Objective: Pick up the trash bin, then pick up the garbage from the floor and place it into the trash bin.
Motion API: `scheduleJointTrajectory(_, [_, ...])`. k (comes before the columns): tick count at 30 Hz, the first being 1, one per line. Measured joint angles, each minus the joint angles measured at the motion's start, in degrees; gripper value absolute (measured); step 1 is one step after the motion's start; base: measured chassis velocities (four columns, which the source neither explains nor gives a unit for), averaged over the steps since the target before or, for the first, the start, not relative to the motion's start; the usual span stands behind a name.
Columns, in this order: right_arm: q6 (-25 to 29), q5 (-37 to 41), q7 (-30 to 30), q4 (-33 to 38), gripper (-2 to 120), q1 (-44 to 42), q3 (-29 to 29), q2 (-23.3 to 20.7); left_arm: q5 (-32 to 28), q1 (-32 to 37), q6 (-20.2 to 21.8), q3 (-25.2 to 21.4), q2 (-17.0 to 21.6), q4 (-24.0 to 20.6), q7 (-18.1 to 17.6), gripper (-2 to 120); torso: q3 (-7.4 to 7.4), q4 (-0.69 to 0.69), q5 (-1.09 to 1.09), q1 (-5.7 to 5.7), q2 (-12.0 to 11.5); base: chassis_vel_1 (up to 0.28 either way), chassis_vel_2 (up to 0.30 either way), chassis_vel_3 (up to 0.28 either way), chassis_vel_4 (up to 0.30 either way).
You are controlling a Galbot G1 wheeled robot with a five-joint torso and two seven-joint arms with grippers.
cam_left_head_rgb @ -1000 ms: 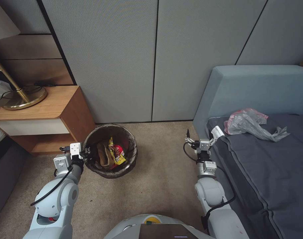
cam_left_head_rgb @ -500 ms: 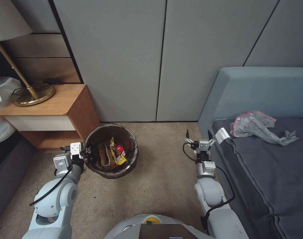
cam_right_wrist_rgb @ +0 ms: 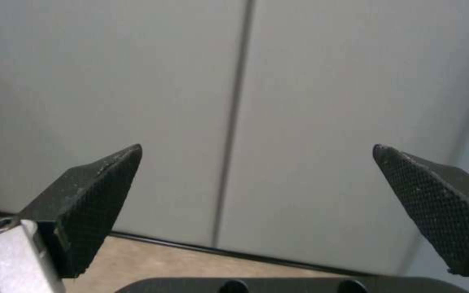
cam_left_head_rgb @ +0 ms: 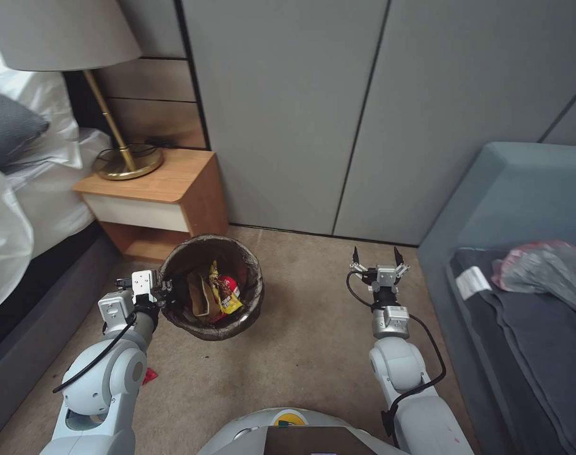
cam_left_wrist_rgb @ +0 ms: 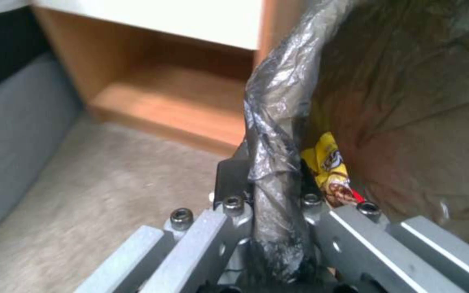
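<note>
Tan carpeted floor (cam_left_head_rgb: 313,354) runs to the grey wall panels; a small red scrap (cam_left_head_rgb: 148,376) lies on it near the bed's edge.

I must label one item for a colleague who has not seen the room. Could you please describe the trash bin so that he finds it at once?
Start from the wooden nightstand that carries the brass lamp, beside the bed. Just in front of it, over the beige carpet, is the trash bin, its rim clamped by the left gripper. It is the one round container here, lined with a dark plastic bag, with yellow wrappers inside.
</note>
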Motion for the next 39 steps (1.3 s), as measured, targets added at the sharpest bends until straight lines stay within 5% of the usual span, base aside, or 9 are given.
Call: scheduleJointTrajectory(39, [-0.4,-0.4,-0.2,-1.1,100,0.2,-0.3,0.0,2.2,0.0,-0.3,-0.4,-0.2,1.1,1.9,0,0.00,-0.01,0.00,0.00,0.0,0.120,0.126,0.125,0.126])
